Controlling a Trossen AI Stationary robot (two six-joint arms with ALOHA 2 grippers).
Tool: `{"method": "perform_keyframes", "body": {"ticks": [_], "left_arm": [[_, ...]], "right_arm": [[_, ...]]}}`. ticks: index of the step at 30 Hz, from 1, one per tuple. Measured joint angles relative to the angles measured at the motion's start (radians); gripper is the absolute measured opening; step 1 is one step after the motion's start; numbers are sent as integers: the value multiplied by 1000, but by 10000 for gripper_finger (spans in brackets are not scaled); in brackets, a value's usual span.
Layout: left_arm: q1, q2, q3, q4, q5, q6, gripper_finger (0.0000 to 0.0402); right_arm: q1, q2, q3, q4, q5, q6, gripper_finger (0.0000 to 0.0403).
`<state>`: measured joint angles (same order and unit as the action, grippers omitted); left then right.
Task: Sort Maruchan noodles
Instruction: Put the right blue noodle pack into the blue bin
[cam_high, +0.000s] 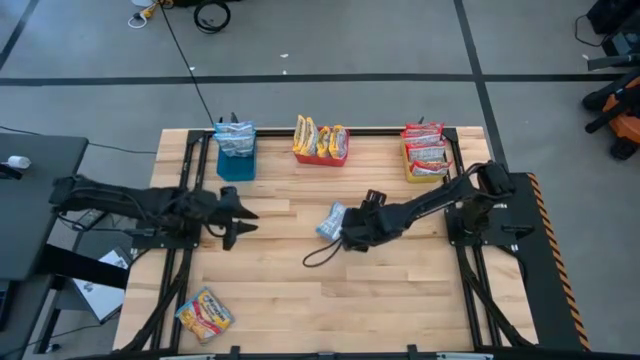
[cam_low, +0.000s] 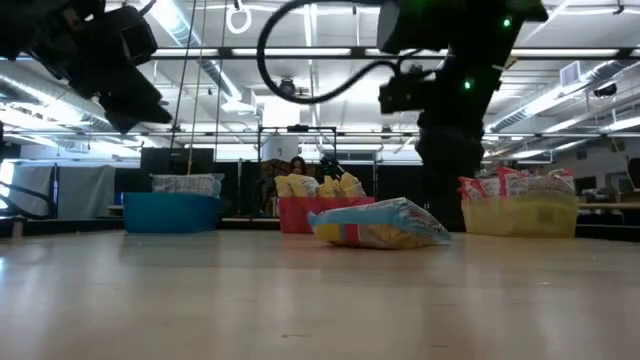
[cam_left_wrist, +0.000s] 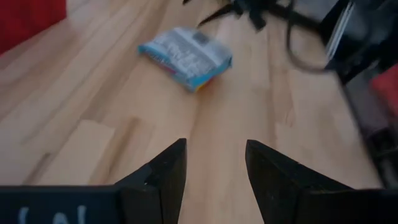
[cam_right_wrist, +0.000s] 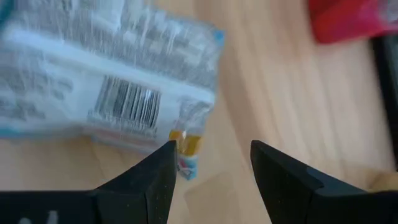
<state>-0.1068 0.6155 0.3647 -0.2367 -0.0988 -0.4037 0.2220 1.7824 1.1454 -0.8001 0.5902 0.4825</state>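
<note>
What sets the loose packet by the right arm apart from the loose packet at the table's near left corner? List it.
The blue packet lies mid-table, just ahead of the right tool; the yellow packet lies alone near the front left corner, far from both arms. The blue one shows its barcode side up; the yellow one shows printed artwork. Both lie flat on the wood, outside the bins.

Robotics lab (strip lights (cam_low: 560, 95), cables (cam_high: 185, 50)).

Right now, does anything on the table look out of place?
Yes. Two noodle packets lie loose outside the bins: a blue packet mid-table, just ahead of the right gripper, and a yellow packet alone near the front left corner.
</note>
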Motion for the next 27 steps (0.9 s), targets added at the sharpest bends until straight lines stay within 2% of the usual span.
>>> {"method": "perform_keyframes", "body": {"ticks": [3,6,12,16,20,23,27], "left_arm": [[-11,36,-48,132,-2,-47,177],[-11,94,-68,185,-6,-84,199],[-9,276,-69,340,-76,-145,257],[32,401,-56,433,-100,-230,265],[93,510,-4,432,-90,-196,255],[126,595,76,430,-17,-117,253],[152,730,231,350,87,-4,253]], "right_arm": [[-33,0,-34,35,-52,-70,210],[-55,0,-48,96,-97,-162,210],[-63,0,-57,449,-206,-377,210],[-72,0,-55,634,-218,-397,210],[-73,0,-38,635,-217,-399,210],[-61,0,-35,615,-217,-397,210],[-34,0,-34,597,-216,-379,210]]}}
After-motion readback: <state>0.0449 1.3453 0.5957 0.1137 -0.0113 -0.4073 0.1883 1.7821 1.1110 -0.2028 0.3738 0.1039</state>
